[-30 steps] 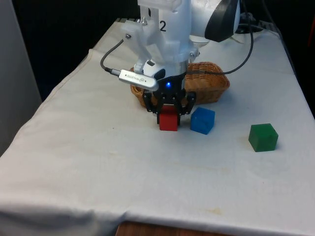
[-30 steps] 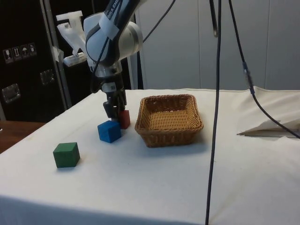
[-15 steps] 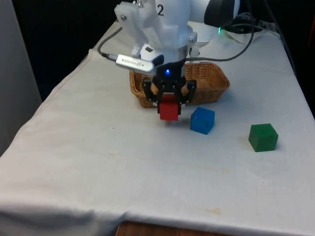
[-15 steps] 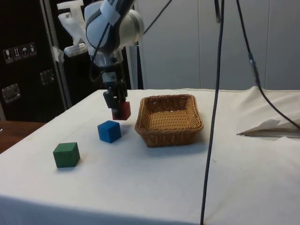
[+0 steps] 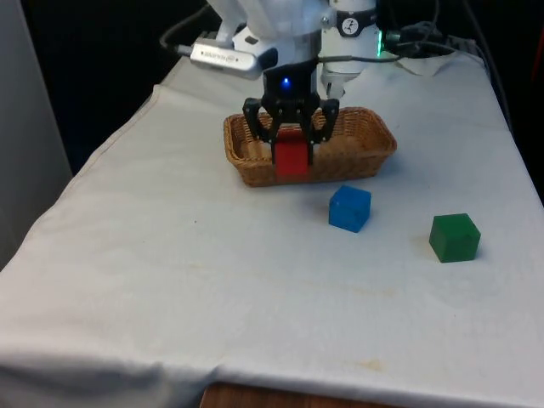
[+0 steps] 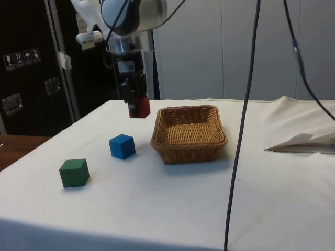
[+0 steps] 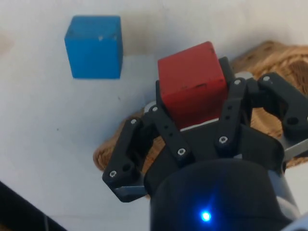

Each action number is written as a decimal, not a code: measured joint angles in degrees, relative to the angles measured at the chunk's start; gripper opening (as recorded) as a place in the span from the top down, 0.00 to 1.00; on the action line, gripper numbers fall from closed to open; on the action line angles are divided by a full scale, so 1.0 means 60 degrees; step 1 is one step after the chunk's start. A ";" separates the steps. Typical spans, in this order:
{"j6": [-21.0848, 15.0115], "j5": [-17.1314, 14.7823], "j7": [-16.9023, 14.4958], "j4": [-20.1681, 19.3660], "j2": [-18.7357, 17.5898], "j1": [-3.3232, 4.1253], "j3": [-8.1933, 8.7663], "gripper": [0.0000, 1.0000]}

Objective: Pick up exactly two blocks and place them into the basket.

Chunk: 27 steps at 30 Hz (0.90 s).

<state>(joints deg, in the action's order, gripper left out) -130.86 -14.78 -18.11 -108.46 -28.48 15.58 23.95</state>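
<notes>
My gripper (image 5: 291, 151) is shut on a red block (image 5: 291, 159), which hangs in the air well above the cloth. From the side the red block (image 6: 139, 107) hovers just outside the near rim of the wicker basket (image 6: 189, 133). In the wrist view the red block (image 7: 192, 86) sits between my fingers (image 7: 166, 130), with the basket's edge (image 7: 269, 57) beside it. A blue block (image 5: 349, 208) rests on the cloth in front of the basket (image 5: 246, 157), and a green block (image 5: 454, 237) lies further towards the front view's right.
The blue block (image 6: 122, 146) and the green block (image 6: 74, 172) lie apart from each other on the white cloth. A black cable (image 6: 243, 115) hangs down in the side view. The cloth is rumpled (image 6: 303, 142) beyond the basket.
My gripper has risen from the cloth with the red block in it and moved towards the basket. The blue and green blocks have not moved.
</notes>
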 measured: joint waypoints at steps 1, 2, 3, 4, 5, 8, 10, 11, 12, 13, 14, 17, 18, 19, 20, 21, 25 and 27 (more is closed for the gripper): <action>0.0048 0.0067 0.0000 -0.0162 0.0239 0.0010 0.0029 1.00; 0.0076 0.0105 0.0000 -0.0258 0.0363 0.0010 0.0048 1.00; 0.0086 0.0134 0.0000 -0.0363 0.0487 0.0010 0.0067 1.00; 0.0086 0.0134 0.0000 -0.0363 0.0487 0.0010 0.0067 1.00; 0.0105 0.0172 0.0000 -0.0458 0.0611 0.0019 0.0086 1.00; 0.0134 0.0286 0.0000 -0.0783 0.0984 0.0019 0.0105 1.00; 0.0134 0.0344 0.0000 -0.1003 0.1222 0.0029 0.0105 1.00; 0.0124 0.0382 0.0000 -0.1108 0.1327 0.0029 0.0105 1.00; 0.0115 0.0411 0.0000 -0.1213 0.1423 0.0029 0.0105 1.00; 0.0115 0.0411 0.0000 -0.1213 0.1423 0.0029 0.0105 1.00; 0.0086 0.0439 0.0010 -0.1318 0.1509 0.0038 0.0105 1.00; -0.0048 0.0477 0.0010 -0.1700 0.1814 0.0057 0.0105 1.00; -0.0105 0.0487 0.0000 -0.1805 0.1881 0.0067 0.0105 1.00; -0.0172 0.0487 0.0000 -0.1919 0.1948 0.0067 0.0105 1.00; -0.0239 0.0487 -0.0010 -0.2034 0.2024 0.0067 0.0105 1.00; -0.0239 0.0487 -0.0010 -0.2034 0.2024 0.0067 0.0105 1.00; -0.0573 0.0506 -0.0048 -0.2502 0.2292 0.0076 0.0105 1.00; -0.0850 0.0516 -0.0086 -0.2836 0.2454 0.0076 0.0105 1.00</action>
<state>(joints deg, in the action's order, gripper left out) -135.96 -11.69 -18.62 -125.48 -13.75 16.04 24.58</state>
